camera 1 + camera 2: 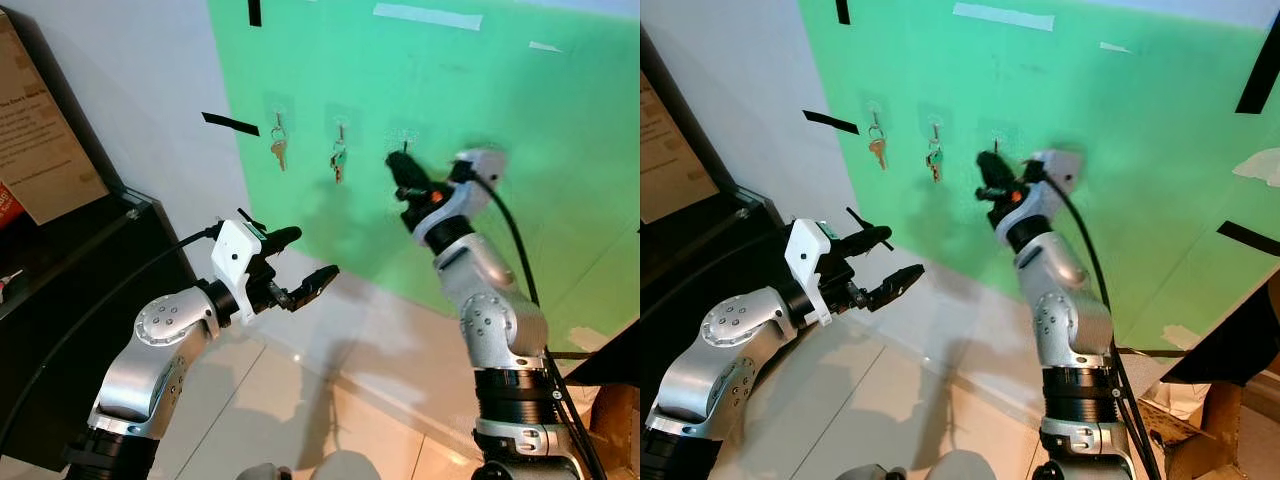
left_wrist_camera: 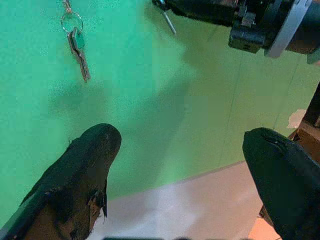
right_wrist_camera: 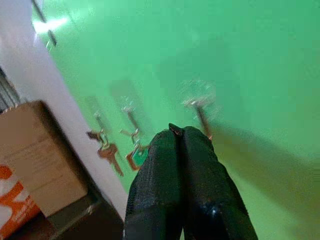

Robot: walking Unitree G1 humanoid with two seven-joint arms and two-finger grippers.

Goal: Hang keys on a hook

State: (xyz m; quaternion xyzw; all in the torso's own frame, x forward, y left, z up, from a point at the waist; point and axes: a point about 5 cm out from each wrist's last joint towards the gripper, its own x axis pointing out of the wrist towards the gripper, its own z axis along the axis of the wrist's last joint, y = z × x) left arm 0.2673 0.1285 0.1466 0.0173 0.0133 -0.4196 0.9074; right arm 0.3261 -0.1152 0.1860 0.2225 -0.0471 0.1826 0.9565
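We face a green wall (image 1: pixel 480 120) that carries three clear hooks in a row. A dark cabinet (image 1: pixel 60 280) stands to our left, with a cardboard box (image 1: pixel 35 130) on it. Our left pincer (image 1: pixel 305 265) hovers released, fingers spread, below the hung keys and apart from the wall.

Our right pincer (image 1: pixel 405 170) is raised to the third hook (image 3: pixel 200 102), its fingers (image 3: pixel 200 170) clenched together with their tips just beside it. A thin metal piece shows at those tips in the left wrist view; we judge it the third hook's bare metal pin, though we cannot tell for sure.

A brass key (image 1: pixel 279 150) hangs on the first hook and a green-capped key (image 1: pixel 339 160) on the second.

The risk we see: the ring may miss the small hook, and opening then would drop the keys to the floor; pushing hard could pull the hook off the wall
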